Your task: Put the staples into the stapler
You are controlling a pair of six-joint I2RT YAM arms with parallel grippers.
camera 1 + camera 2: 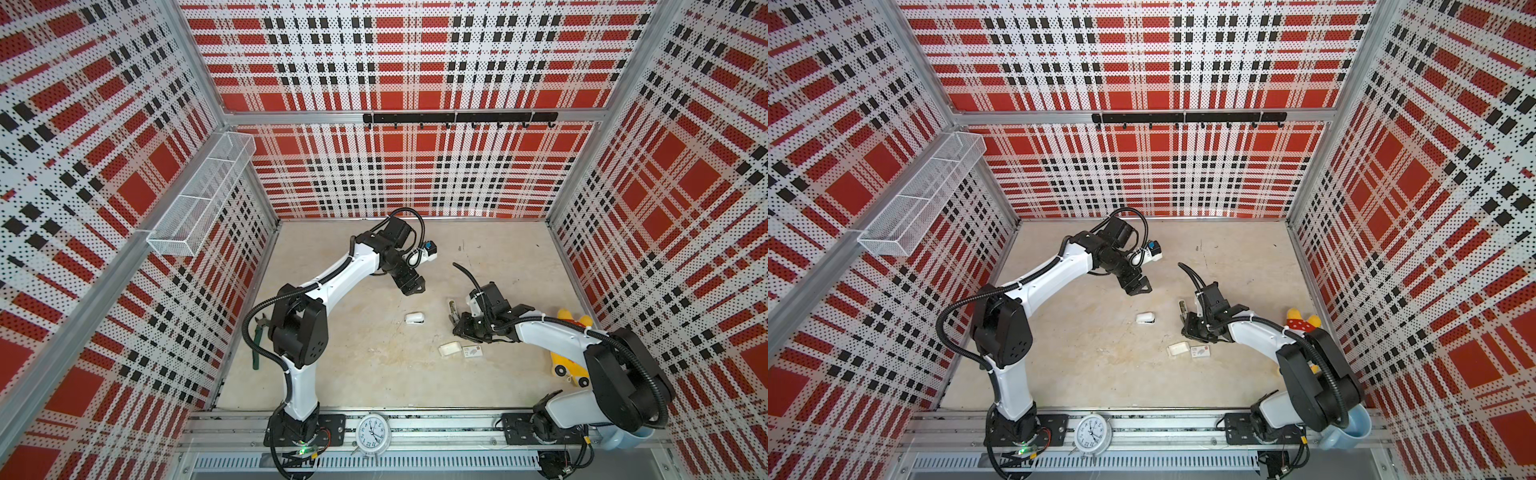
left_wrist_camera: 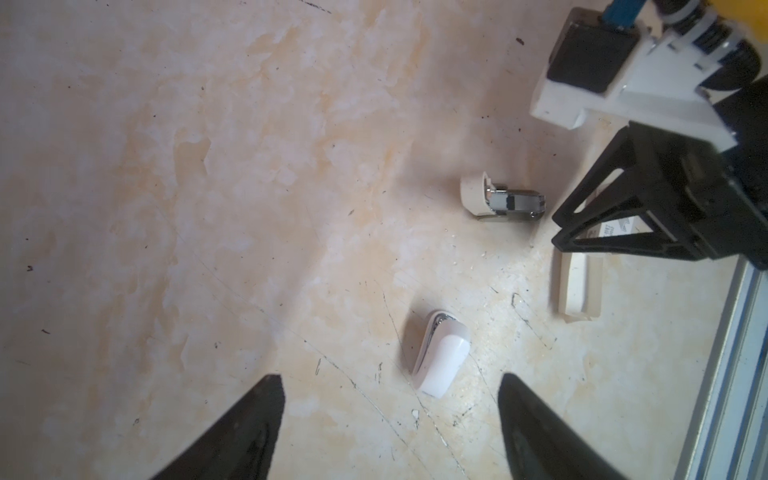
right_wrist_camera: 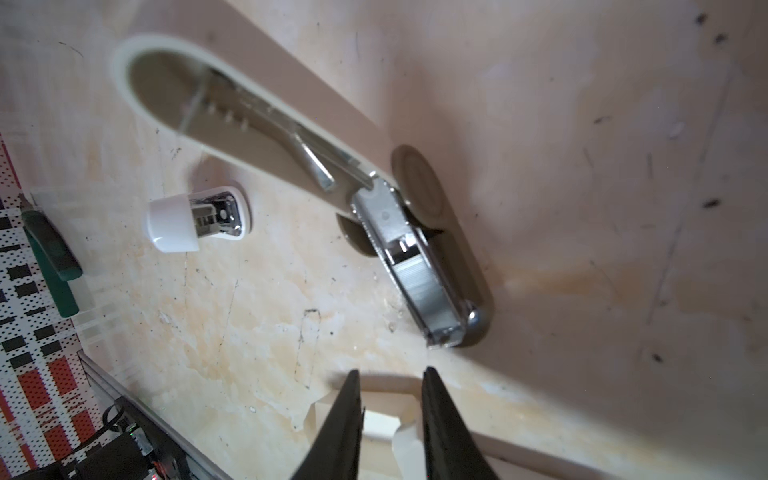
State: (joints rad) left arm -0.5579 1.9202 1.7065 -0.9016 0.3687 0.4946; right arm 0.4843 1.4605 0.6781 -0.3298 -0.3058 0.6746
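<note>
The stapler (image 3: pixel 432 266) lies on the table with its white lid (image 3: pixel 249 108) swung up. A ribbed silver strip of staples (image 3: pixel 422 286) sits in its open metal channel. In both top views the stapler (image 1: pixel 451 309) is just beyond my right gripper (image 1: pixel 454 326). My right gripper (image 3: pixel 390 370) hovers over a small white cardboard tray (image 3: pixel 378 422); its jaws stand a narrow gap apart with nothing between them. My left gripper (image 2: pixel 390 378) hangs wide open and empty above a second, small white stapler (image 2: pixel 440 353).
A printed white box sleeve (image 1: pixel 472 352) lies beside the tray (image 1: pixel 450 348). Green-handled pliers (image 1: pixel 257 345) lie by the left wall and a yellow toy (image 1: pixel 569 357) by the right wall. An alarm clock (image 1: pixel 372 434) and a blue mug (image 1: pixel 1350 428) are at the front rail.
</note>
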